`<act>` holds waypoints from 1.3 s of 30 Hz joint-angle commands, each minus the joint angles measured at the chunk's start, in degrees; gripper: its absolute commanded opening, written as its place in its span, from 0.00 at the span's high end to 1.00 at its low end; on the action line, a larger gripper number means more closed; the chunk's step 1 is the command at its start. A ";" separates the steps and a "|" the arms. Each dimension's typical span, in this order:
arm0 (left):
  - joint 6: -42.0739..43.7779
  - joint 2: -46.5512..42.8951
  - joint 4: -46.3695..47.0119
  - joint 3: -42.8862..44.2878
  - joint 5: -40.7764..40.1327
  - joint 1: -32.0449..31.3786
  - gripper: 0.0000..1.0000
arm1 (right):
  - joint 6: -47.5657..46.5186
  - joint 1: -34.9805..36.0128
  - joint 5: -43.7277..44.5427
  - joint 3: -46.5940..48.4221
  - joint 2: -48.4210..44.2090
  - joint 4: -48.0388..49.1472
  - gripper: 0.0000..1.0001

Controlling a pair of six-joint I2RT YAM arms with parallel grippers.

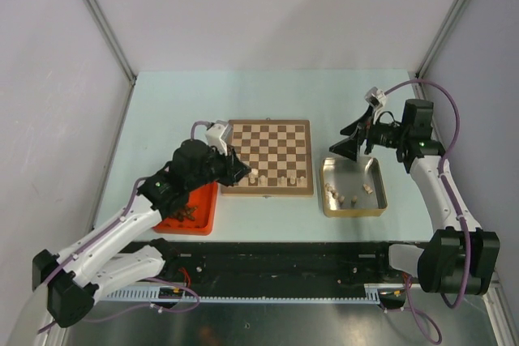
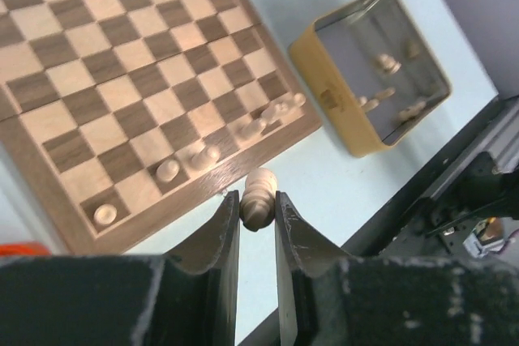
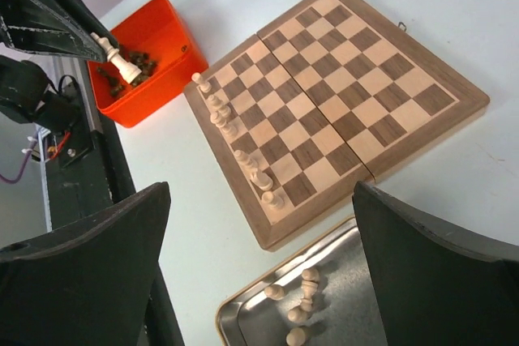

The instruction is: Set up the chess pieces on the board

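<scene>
One pale piece (image 2: 259, 197) is pinched in your left gripper (image 2: 258, 205), by the near edge of the board (image 1: 272, 139). Your right gripper (image 1: 351, 137) hangs spread by the tin (image 1: 327, 201). Risk: lowering could topple placed pieces (image 2: 205, 156).

No writing can be read anywhere.
The gold tin (image 2: 334, 113) carries a small dark mark on its side, too blurred to read.
</scene>
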 commanded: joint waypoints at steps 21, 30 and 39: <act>12.10 19.09 -12.68 10.30 -11.33 0.46 0.93 | -7.50 -0.66 4.19 0.96 -0.72 -4.56 0.00; 13.42 24.63 -12.59 12.32 -10.63 0.47 0.92 | -7.85 -1.28 4.02 0.96 -0.81 -4.73 0.00; 13.42 27.09 -12.59 13.03 -10.80 0.55 0.92 | -8.20 -1.45 4.10 0.96 -0.81 -5.00 0.00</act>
